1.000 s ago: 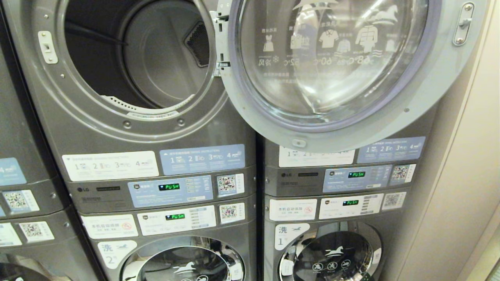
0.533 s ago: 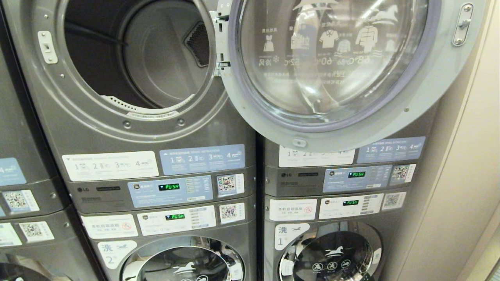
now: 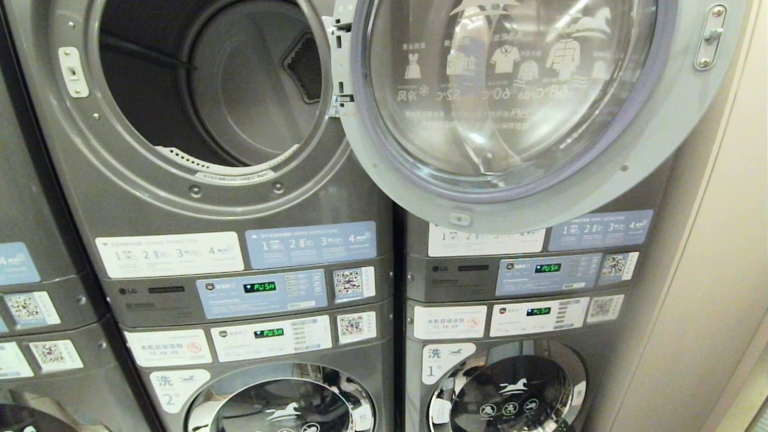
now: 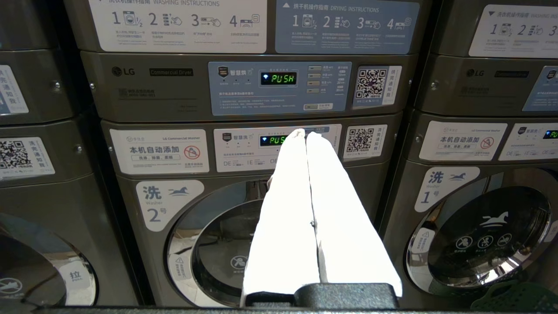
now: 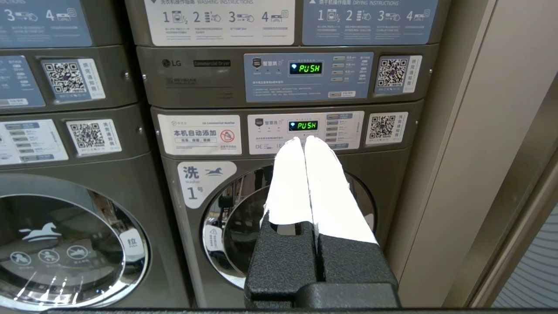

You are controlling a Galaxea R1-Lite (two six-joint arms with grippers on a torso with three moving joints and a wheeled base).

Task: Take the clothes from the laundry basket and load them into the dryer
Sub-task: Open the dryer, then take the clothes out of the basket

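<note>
Dryer, its door swung wide, sits higher than both end effectors. Left end effector and right end effector, fingers pressed together and empty, face the lower washer fronts; a green basket corner shows nearby.

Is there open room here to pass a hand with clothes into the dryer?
Yes: the dryer opening, ringed by its metal rim, is bare down to the drum. The open door crowds its right side. Both grippers, left gripper and right gripper, hang lower, shut and empty.
</note>
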